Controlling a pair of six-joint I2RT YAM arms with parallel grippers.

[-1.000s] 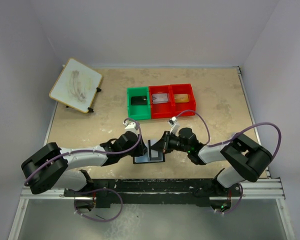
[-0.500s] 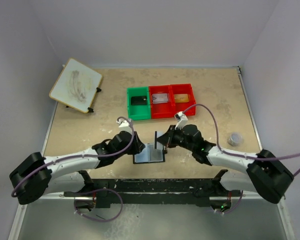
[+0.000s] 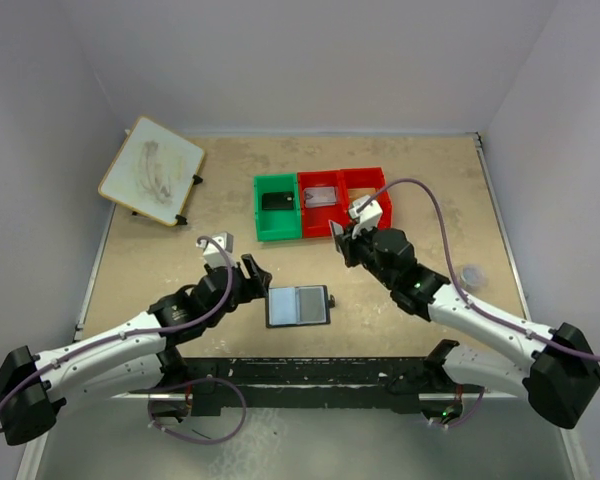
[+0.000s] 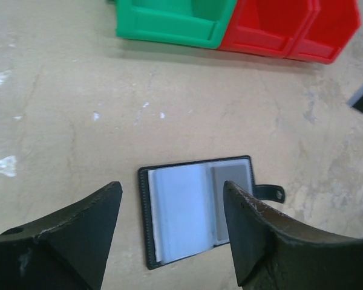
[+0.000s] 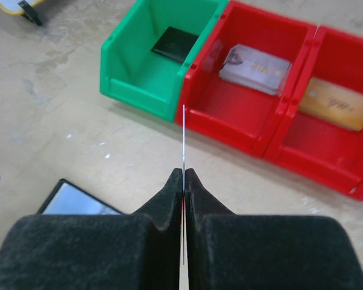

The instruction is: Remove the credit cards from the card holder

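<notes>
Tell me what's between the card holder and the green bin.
Only bare tabletop lies between the card holder and green bin, seen in the left wrist view.

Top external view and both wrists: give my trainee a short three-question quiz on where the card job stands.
1. True or false: the left gripper is clamped on the black bifold card holder with the pale grey-blue inside.
2. The right gripper is shut on: A) a thin card seen edge-on; B) the holder's tab; C) nothing.
3. Which colour of plastic bin holds the small black card?
Key: 1 false, it stands open, apart from the holder; 2 A; 3 the green bin.
</notes>
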